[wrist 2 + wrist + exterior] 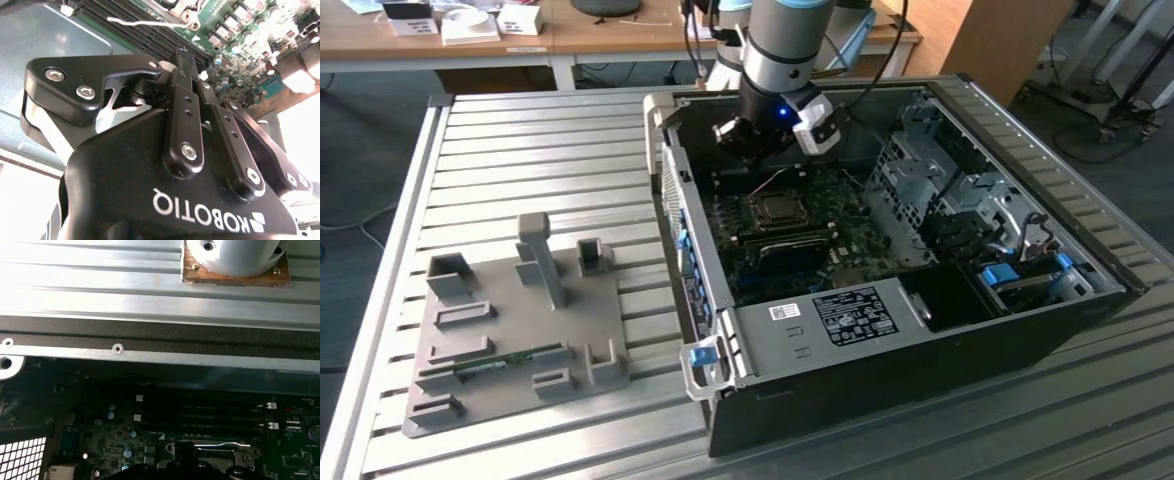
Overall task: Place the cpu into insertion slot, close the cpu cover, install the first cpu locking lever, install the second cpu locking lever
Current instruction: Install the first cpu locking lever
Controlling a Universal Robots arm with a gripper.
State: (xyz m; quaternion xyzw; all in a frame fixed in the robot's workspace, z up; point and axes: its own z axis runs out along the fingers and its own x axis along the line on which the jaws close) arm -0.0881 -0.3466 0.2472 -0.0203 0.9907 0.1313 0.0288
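Observation:
My gripper [736,140] hangs inside the open computer case [1067,310], over the back of the green motherboard [854,240] and just behind the insertion slot [778,208]. In the second wrist view the gripper [186,54] has its black fingers [184,110] drawn together, and I see nothing between the tips. Just beyond them a thin silver locking lever [145,22] stands raised at the edge of the silvery cpu cover [175,6]. The first wrist view shows the same lever [220,444] by the dark gripper tip [185,452]. The cpu is hidden.
Long black memory slots [200,415] lie beside the socket. The case's metal rim [150,357] runs close by, and drive cages [947,180] fill the exterior view's right side. A grey fixture plate [520,330] with upright holders sits on the slatted table [534,150] at that view's left.

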